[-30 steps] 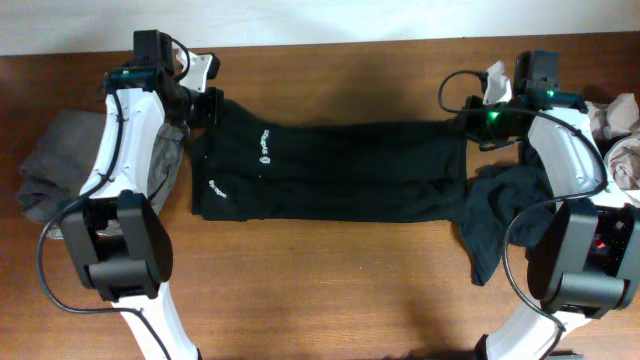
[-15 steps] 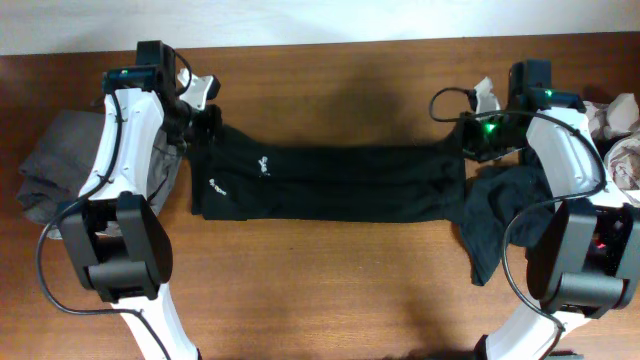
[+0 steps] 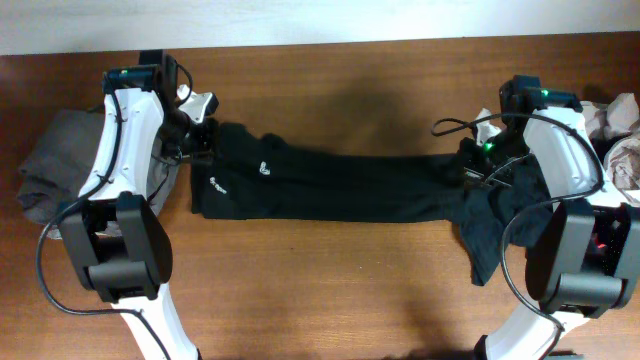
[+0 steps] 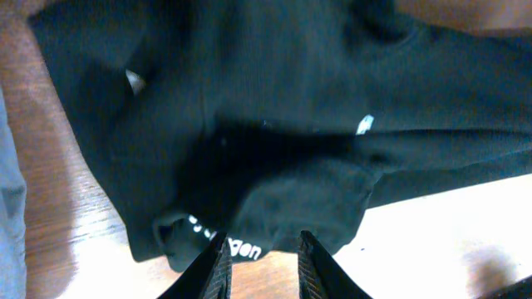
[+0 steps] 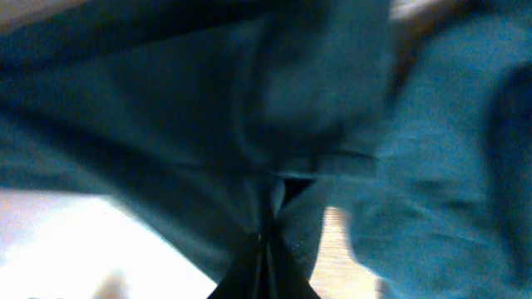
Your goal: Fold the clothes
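Observation:
A long black garment (image 3: 330,185) of the clothes lies stretched across the wooden table (image 3: 330,290), with a small white logo (image 3: 264,168) near its left end. My left gripper (image 3: 200,138) stands at that left end, fingers apart. In the left wrist view bare wood shows between the fingertips (image 4: 219,257) of the left gripper (image 4: 262,249), and the black garment (image 4: 291,124) with white lettering lies just past them. My right gripper (image 3: 468,160) is at the garment's right end. In the right wrist view the right gripper (image 5: 270,212) is shut, pinching a fold of the dark garment (image 5: 208,108).
A grey garment (image 3: 50,165) lies bunched at the far left under my left arm. Another dark garment (image 3: 490,225) is crumpled at the right, next to the long one. Light crumpled cloths (image 3: 620,130) sit at the far right edge.
My left gripper has opened and let go of the garment's left end, which has dropped onto the table. The right gripper has moved toward the front, still shut on the right end.

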Robot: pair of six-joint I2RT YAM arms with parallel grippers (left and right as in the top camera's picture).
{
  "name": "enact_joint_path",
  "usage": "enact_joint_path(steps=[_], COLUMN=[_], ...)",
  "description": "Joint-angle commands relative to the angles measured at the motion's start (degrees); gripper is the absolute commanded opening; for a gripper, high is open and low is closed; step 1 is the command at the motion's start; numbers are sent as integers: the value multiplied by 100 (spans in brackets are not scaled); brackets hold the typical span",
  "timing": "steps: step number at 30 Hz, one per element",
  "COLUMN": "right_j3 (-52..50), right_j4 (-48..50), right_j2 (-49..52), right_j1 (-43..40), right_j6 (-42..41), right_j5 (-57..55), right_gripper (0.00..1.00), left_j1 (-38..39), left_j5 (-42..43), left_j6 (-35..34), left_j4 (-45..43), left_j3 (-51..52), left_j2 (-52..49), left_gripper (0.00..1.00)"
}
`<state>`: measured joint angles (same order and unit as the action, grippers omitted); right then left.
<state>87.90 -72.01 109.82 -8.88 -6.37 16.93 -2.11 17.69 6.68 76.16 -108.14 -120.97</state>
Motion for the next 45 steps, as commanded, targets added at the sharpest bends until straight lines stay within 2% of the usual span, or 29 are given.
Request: enact_joint_path(steps=[1,4,6,9,11,12,19,23,26,29,34,38,41,45], right_j3=[66,66,66,66,63,61,61,61,61,61,61,61,61,61], right_j4=[-24,-66,-116,-151,-127,-90,367,570,603,597,597,577,544,542], right_j2=[-177,-177,-177,-177,-177,-177,-177,-177,-177,-177,-177,-177,-177,-177], right_j1=[28,28,26,26,26,26,26,33,59,111,188,221,223,229], right_j6=[-358,-358,-358,-358,-358,-358,-160,-96,-96,-96,-96,-96,-96,-96], right_j5=[-859,-859,-861,-861,-861,-859,-201,201,216,216,216,216,214,212], right_gripper=[4,5,18,29,42,43,43,43,43,43,43,43,42,42], left_j1=[-39,-39,-39,-39,-39,-39,-26,120,273,369,422,420,420,422], left_j5=[-136,-243,-249,-249,-240,-216,654,664,365,114,61,-479,-577,-533], left_j6=[74,72,72,70,70,70,234,352,391,393,632,695,717,715], left_j4=[142,240,275,273,249,221,-684,-1449,-1969,-2210,-2428,-2774,-3025,-3075], left_j3=[-83,-83,-83,-83,-83,-83,-83,-83,-83,-83,-83,-83,-83,-83], left_j2=[195,195,195,195,195,195,195,177,55,-175,-651,-887,-905,-925], left_gripper=[26,26,25,25,25,25,28,45,58,65,65,64,63,49])
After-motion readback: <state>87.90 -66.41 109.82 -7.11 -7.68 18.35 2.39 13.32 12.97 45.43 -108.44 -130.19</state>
